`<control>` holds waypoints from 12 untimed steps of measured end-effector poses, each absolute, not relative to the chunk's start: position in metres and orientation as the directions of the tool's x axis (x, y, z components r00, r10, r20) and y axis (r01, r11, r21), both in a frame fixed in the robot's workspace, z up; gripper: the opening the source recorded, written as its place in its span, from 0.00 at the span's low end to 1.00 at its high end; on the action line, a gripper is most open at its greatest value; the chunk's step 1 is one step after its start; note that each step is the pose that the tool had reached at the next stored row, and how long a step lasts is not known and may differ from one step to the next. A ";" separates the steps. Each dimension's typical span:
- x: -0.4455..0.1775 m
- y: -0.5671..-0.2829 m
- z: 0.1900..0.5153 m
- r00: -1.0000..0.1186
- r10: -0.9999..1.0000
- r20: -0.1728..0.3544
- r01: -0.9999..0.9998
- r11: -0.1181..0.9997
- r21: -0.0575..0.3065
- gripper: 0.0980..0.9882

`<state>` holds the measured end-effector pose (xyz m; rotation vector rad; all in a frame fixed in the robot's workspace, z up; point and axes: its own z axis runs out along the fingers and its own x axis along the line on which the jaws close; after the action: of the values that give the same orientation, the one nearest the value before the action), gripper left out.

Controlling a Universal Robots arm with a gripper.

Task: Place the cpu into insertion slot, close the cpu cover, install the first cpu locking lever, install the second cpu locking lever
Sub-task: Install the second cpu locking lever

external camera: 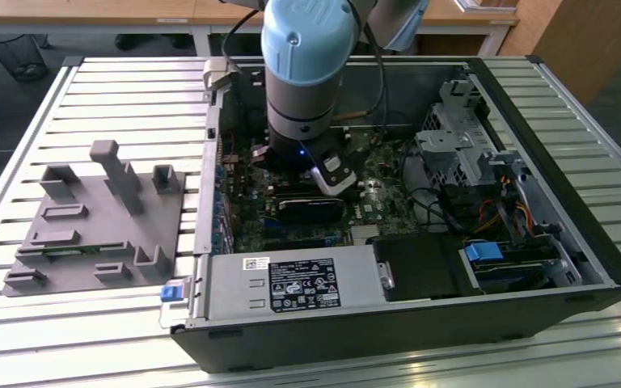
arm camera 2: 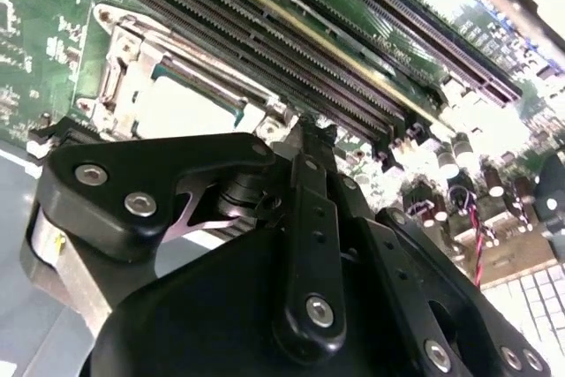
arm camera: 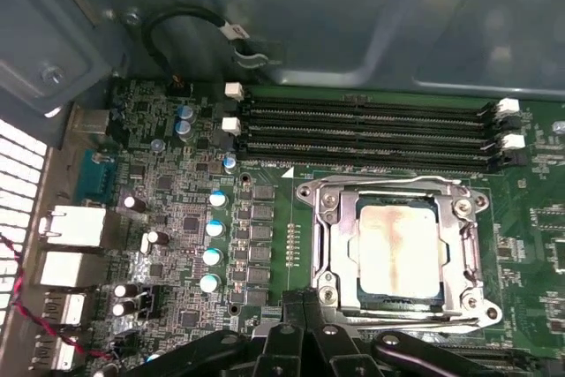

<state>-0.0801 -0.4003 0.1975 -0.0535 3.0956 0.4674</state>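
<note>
1. The cpu (arm camera: 397,252) lies flat in the insertion slot (arm camera: 346,253), its silvery top with a tan stain showing.
2. The cpu cover (arm camera: 468,245) is down around the cpu as a metal frame.
3. Just beyond the socket run four long black memory slots (arm camera: 362,134) on the green motherboard (arm camera: 177,218).
4. The gripper (arm camera: 305,324) hangs just beside the socket's edge; its fingers (arm camera 2: 305,218) look pressed together and pinch nothing.
5. In the exterior view the arm (external camera: 305,73) reaches down into the open computer case (external camera: 569,242), with a grey fixture block (external camera: 95,218) to the exterior view's left.

cpu (arm camera: 398,252) dull metal top; cpu cover (arm camera: 333,245) shiny silver metal.
</note>
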 end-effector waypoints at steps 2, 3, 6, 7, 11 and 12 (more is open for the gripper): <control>-0.080 -0.400 0.202 -0.999 -0.032 -0.015 -0.035 0.955 0.296 0.01; -0.080 -0.400 0.205 -0.999 -0.032 -0.015 -0.035 0.955 0.296 0.01; -0.080 -0.400 0.210 -0.999 -0.032 -0.015 -0.035 0.954 0.296 0.01; -0.080 -0.400 0.211 -0.999 -0.032 -0.015 -0.035 0.954 0.297 0.01; -0.080 -0.400 0.219 -0.999 -0.032 -0.016 -0.035 0.953 0.300 0.01; -0.080 -0.400 0.221 -0.999 -0.032 -0.016 -0.035 0.953 0.302 0.01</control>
<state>-0.0799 -0.4003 0.2207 -0.0535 3.0937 0.4790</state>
